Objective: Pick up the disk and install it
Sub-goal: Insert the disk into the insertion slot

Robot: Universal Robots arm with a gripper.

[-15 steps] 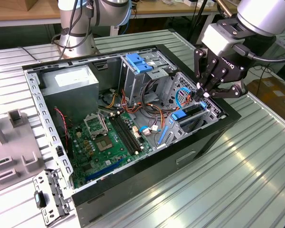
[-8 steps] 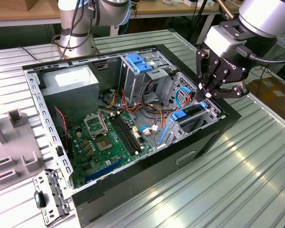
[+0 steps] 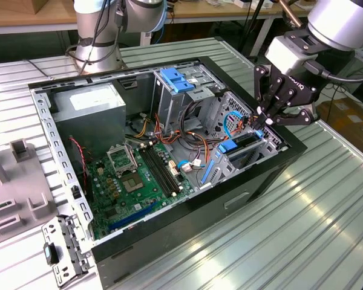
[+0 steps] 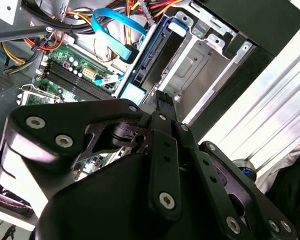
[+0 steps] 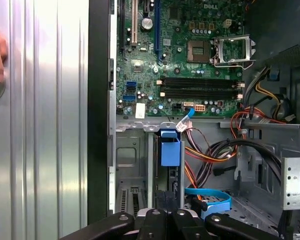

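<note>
Disk (image 3: 241,144) stands edge-on in bay (image 3: 272,144), right-centre of exterior view; hand (image 3: 261,123) pinches its top edge. Looks not fully seated.

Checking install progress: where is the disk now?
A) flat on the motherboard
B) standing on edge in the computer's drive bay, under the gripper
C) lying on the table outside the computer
B: the disk stands on edge in the metal bay, with the gripper just above it.
</note>
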